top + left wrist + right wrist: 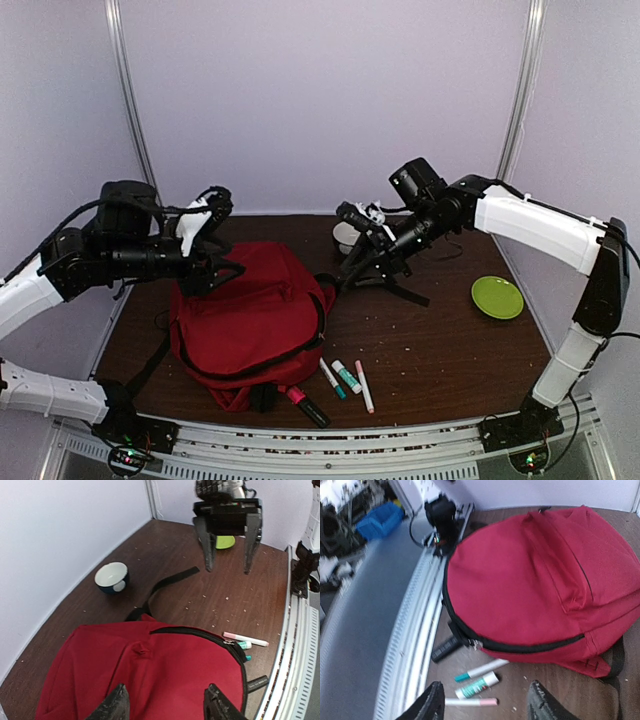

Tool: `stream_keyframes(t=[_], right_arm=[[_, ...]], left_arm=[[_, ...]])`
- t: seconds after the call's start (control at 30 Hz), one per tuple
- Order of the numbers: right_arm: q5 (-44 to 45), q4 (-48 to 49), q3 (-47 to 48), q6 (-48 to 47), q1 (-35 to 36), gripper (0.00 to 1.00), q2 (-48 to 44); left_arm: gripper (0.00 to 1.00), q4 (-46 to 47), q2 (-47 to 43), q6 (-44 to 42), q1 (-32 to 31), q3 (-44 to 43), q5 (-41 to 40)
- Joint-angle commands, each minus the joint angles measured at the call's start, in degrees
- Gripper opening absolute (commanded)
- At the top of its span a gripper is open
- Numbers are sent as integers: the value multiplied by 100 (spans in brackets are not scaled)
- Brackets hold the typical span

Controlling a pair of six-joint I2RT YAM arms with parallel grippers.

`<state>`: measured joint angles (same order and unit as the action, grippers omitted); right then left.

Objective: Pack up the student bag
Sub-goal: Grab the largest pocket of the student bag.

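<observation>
Well, my left jaws stand parted and empty over the far left part of the student bag, which lies flat on the table. My right jaws, also spread with nothing between them, hang off the bag's far right corner, near its black strap. Markers lie just beside the bag's near edge. A green plate sits well to its right.

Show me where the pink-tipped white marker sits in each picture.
Top view: marker near the front edge, rightmost of the pens, right of the bag.
Left wrist: right of centre, just past the bag's zip.
Right wrist: bottom edge, below the bag.
Shared landmark: the red bag.
</observation>
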<state>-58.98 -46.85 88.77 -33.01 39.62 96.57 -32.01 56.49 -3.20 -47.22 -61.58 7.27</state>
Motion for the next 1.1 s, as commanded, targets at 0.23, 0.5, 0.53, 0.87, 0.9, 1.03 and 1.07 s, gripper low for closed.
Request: stream_keyframes(t=[0.23,0.5,0.53,0.87,0.9,1.03,1.07], right_arm=[[1546,-1125,-438,-3248,196,64,170],[1661,154,-590,-3067,766,65,374],[1741,323,-602,-3047,837,65,414],[2198,455,-98,-3282,1144,61,1337],[2230,488,-82,-3275,1151,60,1387],[2271,758,-35,-3062,1159,46,1513],[2276,803,-2,-2989,1165,40,1543]], left_arm=[[55,-83,870,673,-1956,6,-1333],[53,411,935,1529,-2811,720,-2084],[54,419,941,1638,-2863,861,-2188],[58,290,847,2944,-2907,1863,-3660],[58,243,855,3041,-2902,1921,-3753],[57,76,857,3458,-2669,2160,-4165],[55,104,835,3480,-2499,2245,-4182]])
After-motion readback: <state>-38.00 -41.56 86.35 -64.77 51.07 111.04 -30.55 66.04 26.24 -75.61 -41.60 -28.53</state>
